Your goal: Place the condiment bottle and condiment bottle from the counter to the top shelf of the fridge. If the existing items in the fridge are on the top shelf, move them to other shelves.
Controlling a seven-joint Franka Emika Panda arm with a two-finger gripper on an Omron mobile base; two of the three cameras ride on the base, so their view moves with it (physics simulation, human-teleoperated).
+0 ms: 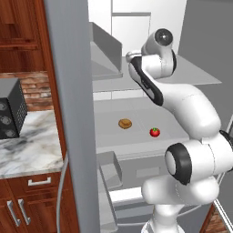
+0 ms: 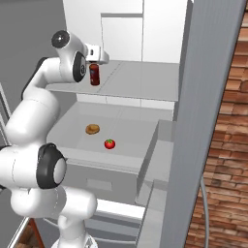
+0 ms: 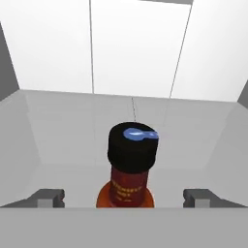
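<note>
A slim reddish-brown condiment bottle [image 2: 94, 74] with a dark cap stands upright on the top shelf of the fridge [image 2: 138, 80], near its left front. My gripper [image 2: 96, 60] hovers just above it, open. In the hand view the bottle [image 3: 131, 164] rises between my two fingertips [image 3: 48, 197], which stand wide apart and clear of it. One shelf lower [image 2: 131, 127] lie the existing items, a tan bun-like disc [image 2: 92, 129] and a red tomato [image 2: 110, 144]. Both also show from the left side, the disc [image 1: 125, 123] and the tomato [image 1: 154, 132].
The open grey fridge door [image 1: 73, 113] stands between the fridge and the marble counter [image 1: 32, 145], where a black appliance [image 1: 9, 111] sits. Grey door bins [image 1: 109, 168] hang at lower-shelf height. A grey drawer front [image 2: 99, 181] lies under the lower shelf. White inner walls close in the top shelf.
</note>
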